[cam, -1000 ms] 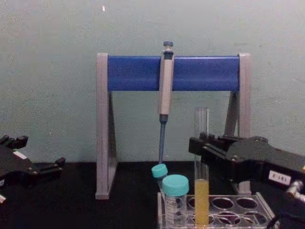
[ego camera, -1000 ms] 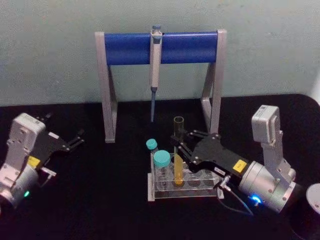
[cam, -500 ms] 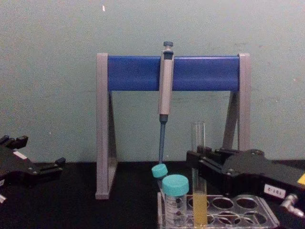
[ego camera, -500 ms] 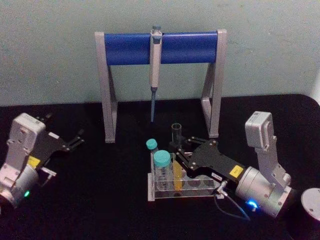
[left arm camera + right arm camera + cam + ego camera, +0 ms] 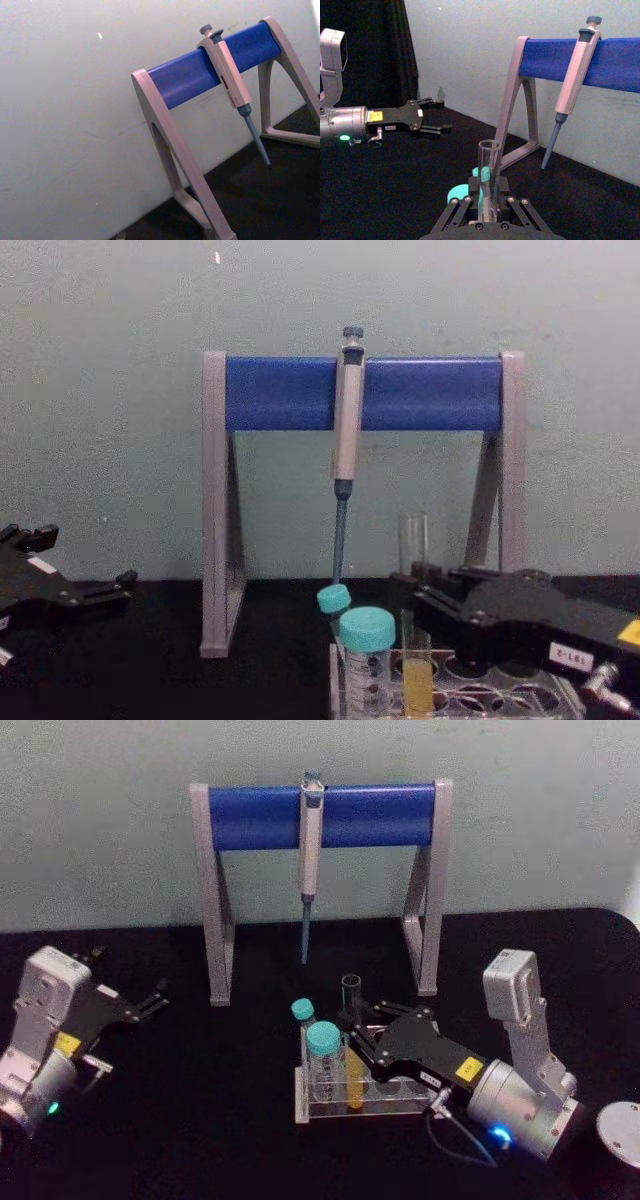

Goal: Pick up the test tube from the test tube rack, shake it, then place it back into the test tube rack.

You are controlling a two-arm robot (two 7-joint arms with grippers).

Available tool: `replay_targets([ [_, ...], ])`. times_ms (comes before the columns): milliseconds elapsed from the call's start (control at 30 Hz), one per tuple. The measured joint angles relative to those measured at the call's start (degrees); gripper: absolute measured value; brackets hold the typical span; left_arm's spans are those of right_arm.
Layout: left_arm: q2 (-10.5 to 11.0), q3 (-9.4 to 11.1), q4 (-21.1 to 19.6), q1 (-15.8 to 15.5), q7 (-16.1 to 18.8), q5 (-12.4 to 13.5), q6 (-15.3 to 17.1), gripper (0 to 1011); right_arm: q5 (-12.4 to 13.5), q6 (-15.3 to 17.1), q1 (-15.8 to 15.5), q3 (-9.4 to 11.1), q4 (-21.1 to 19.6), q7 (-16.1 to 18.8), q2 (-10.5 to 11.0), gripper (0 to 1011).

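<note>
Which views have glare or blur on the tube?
Head view: soft all over, test tube rim readable, no glare. Chest view: tube pale against the wall, edges faint. Right wrist view: tube sharpest, faint highlights on the glass, right gripper around it.

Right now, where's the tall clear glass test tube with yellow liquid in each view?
Head view: the tall clear glass test tube stands in the low clear plastic rack, held in the right gripper jaws.
Chest view: lower right of centre.
Right wrist view: bottom centre.
Left wrist view: not in it.
Shared landmark: grey pipette on the blue-barred stand.
</note>
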Motion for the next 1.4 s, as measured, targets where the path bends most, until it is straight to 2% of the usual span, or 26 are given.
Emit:
replay_targets([
  [733, 0.0, 0.0, 0.0, 0.0, 0.0, 0.0, 0.0, 1001, -0.4, 0.2, -0.1, 0.1, -0.1, -0.4, -0.1, 238],
  [800, 0.0, 0.0, 0.0, 0.0, 0.0, 0.0, 0.0, 1001, -0.4, 0.3, -0.1, 0.1, -0.1, -0.4, -0.1, 279],
  [833, 0.0, 0.0, 0.0, 0.0, 0.0, 0.0, 0.0, 1001, -0.4, 0.3, -0.1, 0.1, -0.1, -0.4, -0.1, 338],
  [967, 0.0, 0.0, 0.0, 0.0, 0.0, 0.0, 0.0, 1001, -0.4, 0.3, -0.1, 0.1, -0.1, -0.4, -0.1, 414],
  [1000, 0.0, 0.0, 0.0, 0.0, 0.0, 0.0, 0.0, 1001, -0.4, 0.3, -0.1, 0.1, -0.1, -0.4, -0.1, 473],
  [1167, 0.0, 0.0, 0.0, 0.0, 0.0, 0.0, 0.0, 1001, -0.4, 0.3, -0.1, 0.1, -0.1, -0.3, -0.1, 618],
  [1200, 0.0, 0.0, 0.0, 0.0, 0.0, 0.0, 0.0, 1001, -0.4, 0.3, -0.1, 0.1, -0.1, -0.3, -0.1, 675],
  [1267, 0.0, 0.0, 0.0, 0.0, 0.0, 0.0, 0.0, 1001, -0.4, 0.3, -0.1, 0.1, -0.1, -0.3, -0.1, 715],
  [1300, 0.0, 0.0, 0.0, 0.0, 0.0, 0.0, 0.0, 1001, -0.4, 0.3, -0.1, 0.1, -0.1, -0.3, -0.1, 769],
  [1400, 0.0, 0.0, 0.0, 0.0, 0.0, 0.0, 0.0, 1001, -0.3, 0.3, -0.1, 0.1, -0.1, -0.3, -0.1, 826],
])
